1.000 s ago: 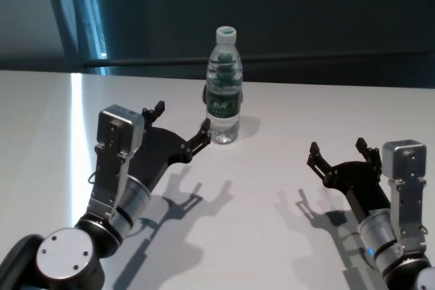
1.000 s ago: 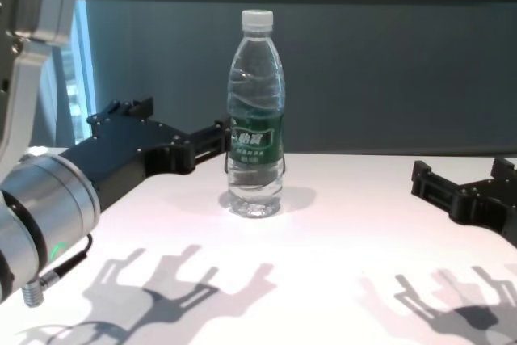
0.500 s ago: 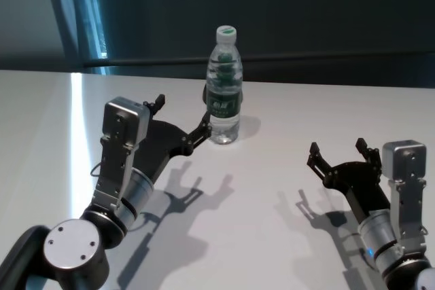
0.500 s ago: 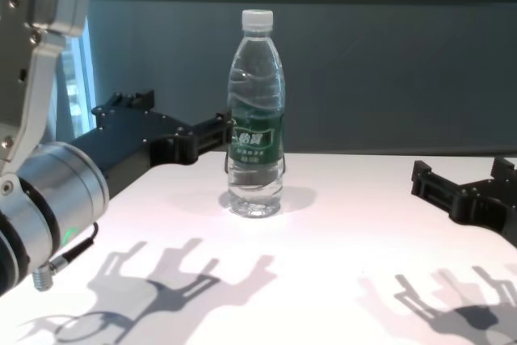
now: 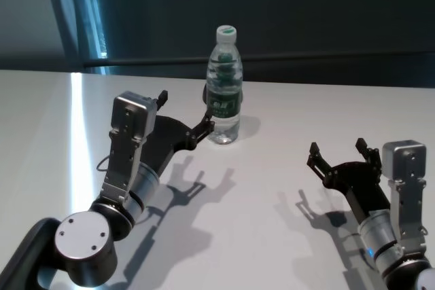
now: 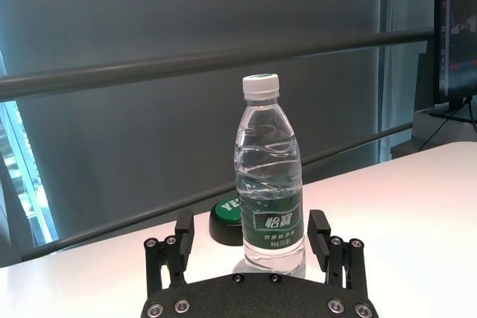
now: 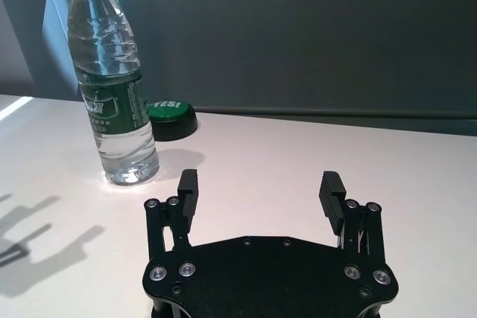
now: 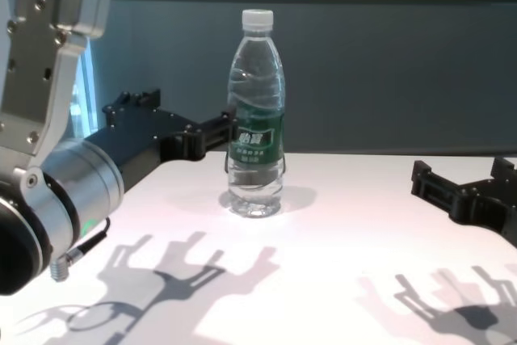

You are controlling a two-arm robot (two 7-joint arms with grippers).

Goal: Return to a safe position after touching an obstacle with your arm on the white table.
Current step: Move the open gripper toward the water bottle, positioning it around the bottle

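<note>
A: Nearest item?
B: Right gripper (image 5: pixel 338 155), fingers spread, holding nothing, low over the white table (image 5: pixel 272 168), well apart from the bottle.
A: Left arm?
B: Left gripper (image 5: pixel 185 115), fingers apart and empty, one fingertip (image 8: pixel 216 130) right at the bottle's label.
A: Obstacle?
B: Water bottle (image 5: pixel 223 93) upright, mid-table. Green-topped button (image 7: pixel 171 118) just behind it.

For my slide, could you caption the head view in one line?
Left gripper open, a fingertip at the upright water bottle on the white table; right gripper open, apart.
</note>
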